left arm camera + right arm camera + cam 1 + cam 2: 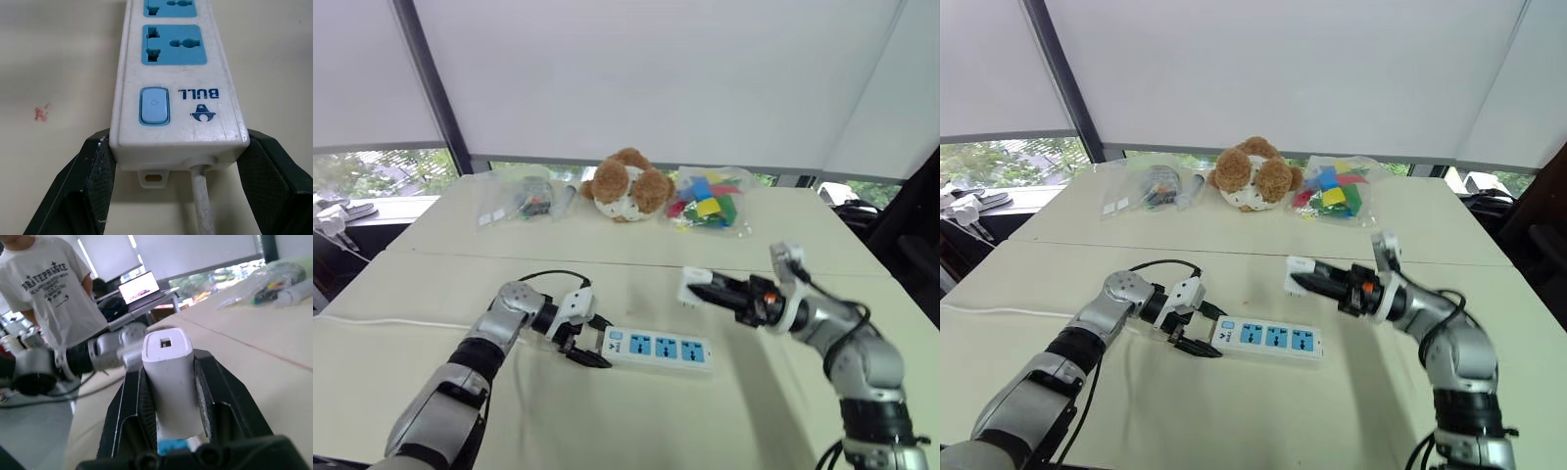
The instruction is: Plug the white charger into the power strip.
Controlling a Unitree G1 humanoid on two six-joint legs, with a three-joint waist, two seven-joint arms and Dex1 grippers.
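The white power strip [661, 350] with blue sockets lies flat on the beige table [636, 421], near its middle. My left gripper [587, 338] is shut on the strip's switch end; in the left wrist view both black fingers [98, 171] press its sides beside the cord [201, 200]. My right gripper [707, 290] hovers above and to the right of the strip, shut on the white charger [693, 286]. The charger [168, 377] sticks out between the pads, its end showing a small port. Its prongs show below it in the left eye view.
At the table's far edge sit a brown teddy bear [626, 184], a bag of coloured blocks [707, 201] and a bag of small items [529, 196]. A white cable [391, 321] runs off left. A person [54, 289] stands beyond the table near a laptop [139, 286].
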